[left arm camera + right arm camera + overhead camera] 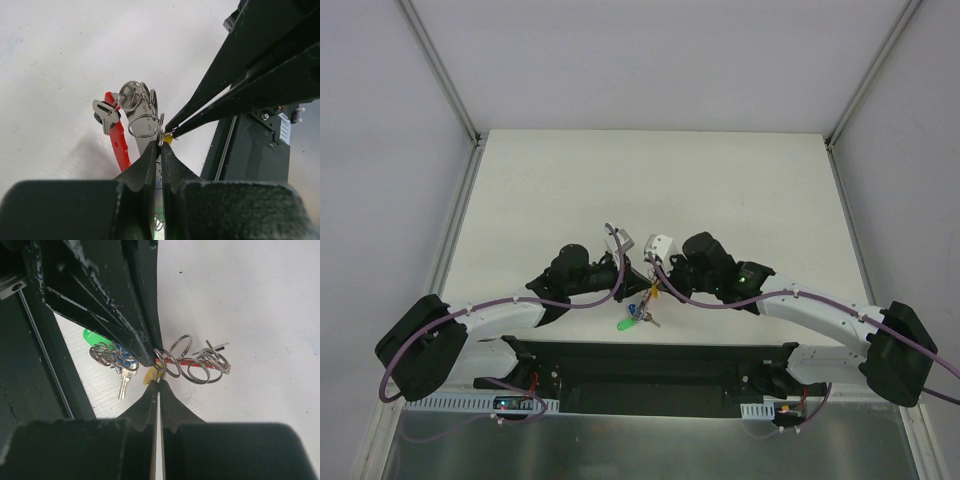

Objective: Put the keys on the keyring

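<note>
Where tips meet, left claw (pixel 160 146) and right claw (pixel 158 384) both pinched shut on keyring (pixel 120 145); key (pixel 145 107) stamp unreadable.

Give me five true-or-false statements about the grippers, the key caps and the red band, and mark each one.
1. The left gripper and the right gripper are both shut. True.
2. The grippers work at opposite sides of the table. False: their tips meet near the middle.
3. The green cap lies at the table's far edge. False: it lies close by the grippers, toward the near edge.
4. The red band sits beside the metal rings. True.
5. A yellow cap shows right at the fingertips. True.
</note>
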You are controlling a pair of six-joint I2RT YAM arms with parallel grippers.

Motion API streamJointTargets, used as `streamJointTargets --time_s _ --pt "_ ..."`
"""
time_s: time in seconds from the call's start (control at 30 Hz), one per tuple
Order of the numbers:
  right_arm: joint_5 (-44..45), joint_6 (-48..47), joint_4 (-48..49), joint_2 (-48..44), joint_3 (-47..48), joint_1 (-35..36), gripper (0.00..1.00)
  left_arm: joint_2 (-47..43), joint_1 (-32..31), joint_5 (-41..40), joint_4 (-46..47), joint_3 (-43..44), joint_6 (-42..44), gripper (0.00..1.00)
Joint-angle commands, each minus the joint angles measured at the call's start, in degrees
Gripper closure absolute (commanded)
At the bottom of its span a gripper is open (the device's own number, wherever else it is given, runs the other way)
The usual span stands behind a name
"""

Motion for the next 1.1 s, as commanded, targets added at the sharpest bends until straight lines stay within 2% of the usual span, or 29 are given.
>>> streamJointTargets --time_s 0.0,0.03,0.27,0.5,0.53,0.57,0.67,0.77,0.8,0.9,1.07 --pt "1.5 3.8 8.9 -2.0 -4.5 2.7 0.99 -0.9 0.2 -1.1 13.7 -0.6 -7.4 1.00" --pt "1.7 4.1 12.1 -2.0 -5.0 3.4 0.99 -0.4 0.2 -0.8 16.3 -1.1 -8.8 1.00" --pt "-0.1 6.0 19.0 0.5 -6.2 5.2 0.99 4.2 0.2 -0.2 29.4 -3.8 -14.5 1.00" --pt "2.4 4.2 17.4 0.2 -5.4 5.1 0.99 4.5 0.3 -1.3 31.9 -5.5 -15.2 1.00" --pt "3.7 3.7 15.0 0.1 -5.1 5.1 0.99 4.1 0.3 -1.7 31.3 -6.0 -14.9 0.96" --pt "4.0 2.9 13.6 0.0 -4.1 4.9 0.99 2.9 0.3 -2.6 30.5 -6.1 -14.5 0.84" --pt "4.2 1.0 9.5 -0.3 -2.6 4.2 0.99 -0.9 0.3 -4.1 24.1 -6.1 -11.3 0.66" --pt "3.2 -0.1 6.1 -0.5 -1.8 3.2 0.99 -6.1 0.3 -6.3 12.2 -4.6 -6.0 0.63" --pt "3.0 -0.5 4.9 -0.6 -1.2 3.0 0.99 -7.3 0.2 -6.6 6.3 -3.4 -2.6 0.63" --pt "1.8 -1.3 2.7 -0.1 0.1 2.3 0.99 -11.3 0.2 -6.3 -0.6 -1.7 3.1 0.67" --pt "-0.1 -2.4 0.8 1.3 1.8 1.5 0.99 -11.9 0.2 0.2 -14.6 2.9 10.0 0.74"
